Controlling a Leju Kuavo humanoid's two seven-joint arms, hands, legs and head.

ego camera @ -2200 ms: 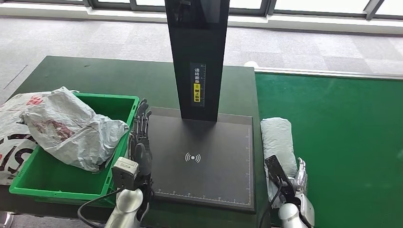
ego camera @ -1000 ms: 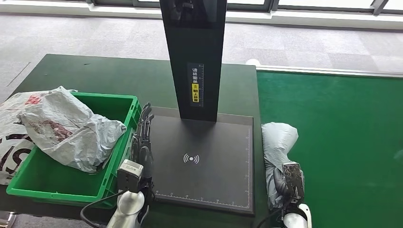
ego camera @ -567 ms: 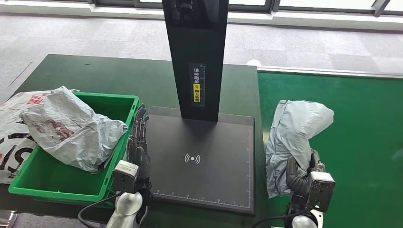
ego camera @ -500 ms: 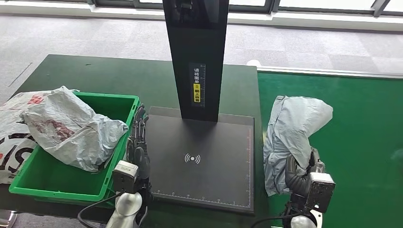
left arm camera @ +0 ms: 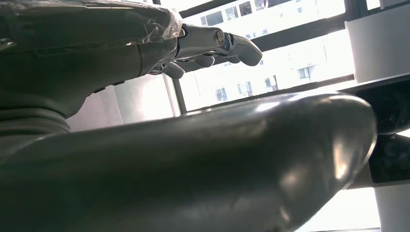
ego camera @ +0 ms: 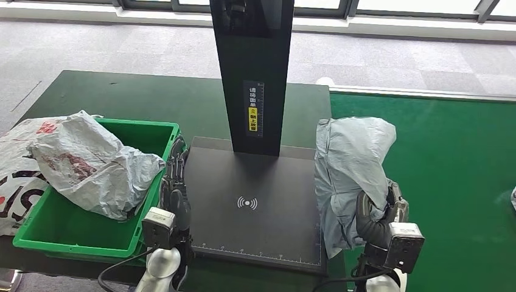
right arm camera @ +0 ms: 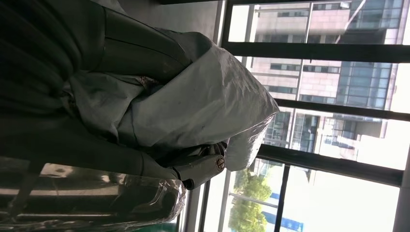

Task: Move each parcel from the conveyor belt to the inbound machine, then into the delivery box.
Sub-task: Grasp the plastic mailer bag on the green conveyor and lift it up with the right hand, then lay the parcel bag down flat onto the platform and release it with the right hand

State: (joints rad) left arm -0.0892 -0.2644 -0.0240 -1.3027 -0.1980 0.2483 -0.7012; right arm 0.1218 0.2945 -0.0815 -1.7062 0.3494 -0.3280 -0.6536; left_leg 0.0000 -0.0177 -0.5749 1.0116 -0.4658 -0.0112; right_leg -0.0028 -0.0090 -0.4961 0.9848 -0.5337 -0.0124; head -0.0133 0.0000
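Two hands appear in your head view. The right hand (ego camera: pixel 378 214) grips a grey plastic mailer parcel (ego camera: pixel 350 176) from below, fingers clamped on its lower part; the parcel stands lifted, overlapping the right edge of the black scanner platform (ego camera: pixel 255 207) of the inbound machine, beside the green conveyor belt (ego camera: pixel 450 182). The machine's black column (ego camera: pixel 252 73) rises from the platform's far edge and carries a small label. The left hand (ego camera: pixel 176 182) lies between the platform's left edge and the green delivery box (ego camera: pixel 67 234), fingers extended and close together, holding nothing. A crumpled white parcel bag (ego camera: pixel 85 161) rests in that box, with another printed bag (ego camera: pixel 18 176) draped over its left rim.

In your left wrist view, the left hand (left arm camera: pixel 208 46) shows its fingers stretched out with only slight gaps, nothing between them.

In your right wrist view, the right hand (right arm camera: pixel 193 169) wraps the grey parcel (right arm camera: pixel 193 101), fingers pressed into the plastic against bright windows (right arm camera: pixel 338 96).
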